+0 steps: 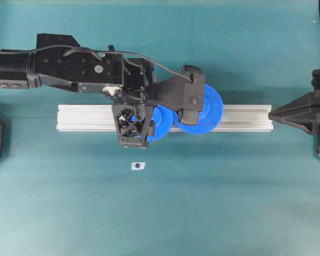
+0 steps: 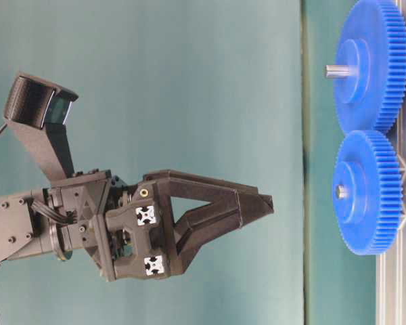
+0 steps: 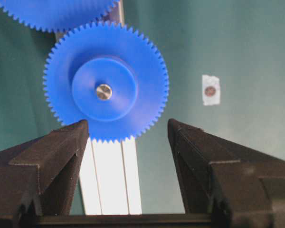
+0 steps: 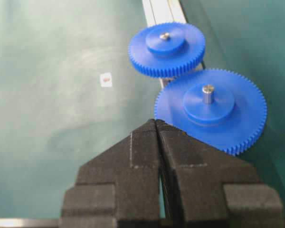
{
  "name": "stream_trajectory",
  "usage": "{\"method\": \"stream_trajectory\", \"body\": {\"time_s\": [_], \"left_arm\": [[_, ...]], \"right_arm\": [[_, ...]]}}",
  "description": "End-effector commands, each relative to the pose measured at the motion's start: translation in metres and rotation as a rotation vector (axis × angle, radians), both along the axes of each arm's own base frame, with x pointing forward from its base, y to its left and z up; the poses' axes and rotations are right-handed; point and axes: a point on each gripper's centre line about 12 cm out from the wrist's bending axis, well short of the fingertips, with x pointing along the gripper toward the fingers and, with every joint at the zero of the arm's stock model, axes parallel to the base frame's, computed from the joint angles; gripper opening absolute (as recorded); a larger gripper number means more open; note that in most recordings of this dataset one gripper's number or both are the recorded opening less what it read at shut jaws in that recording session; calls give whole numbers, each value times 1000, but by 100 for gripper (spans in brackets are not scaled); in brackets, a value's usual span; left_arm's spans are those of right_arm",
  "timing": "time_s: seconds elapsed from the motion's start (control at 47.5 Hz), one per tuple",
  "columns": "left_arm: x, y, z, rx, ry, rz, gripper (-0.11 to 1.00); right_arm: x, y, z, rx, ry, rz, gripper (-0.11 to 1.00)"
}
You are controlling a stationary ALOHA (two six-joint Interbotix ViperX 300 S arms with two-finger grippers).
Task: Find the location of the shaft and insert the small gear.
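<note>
The small gear [image 3: 106, 80] sits flat on the aluminium rail [image 1: 85, 117], meshed with the larger blue gear [image 1: 205, 113]. The silvery shaft tip [image 3: 103, 91] shows in its hub centre; the diamond pieces are partly hidden. My left gripper [image 3: 127, 122] is open and empty, held above the gear's near edge and apart from it, as the table-level view [image 2: 267, 202] shows. My right gripper [image 1: 270, 112] is shut and empty at the rail's right end; in its wrist view [image 4: 156, 121] both gears lie ahead, the small gear [image 4: 166, 47] the farther.
The larger gear [image 4: 211, 107] carries a tall grey pin [image 4: 207, 92]. A small white tag with a dark dot [image 1: 138, 166] lies on the teal table in front of the rail. The left arm [image 1: 69, 66] stretches over the back left.
</note>
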Motion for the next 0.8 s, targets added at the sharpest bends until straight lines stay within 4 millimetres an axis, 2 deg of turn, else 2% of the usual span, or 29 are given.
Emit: {"method": "stream_trajectory", "body": {"time_s": [0.0, 0.779], "left_arm": [[-1, -1, 17, 3, -46, -2, 65], [3, 2, 26, 5, -73, 1, 65]], "right_arm": [[2, -1, 3, 10, -8, -6, 1], [2, -1, 4, 10, -10, -6, 1]]}}
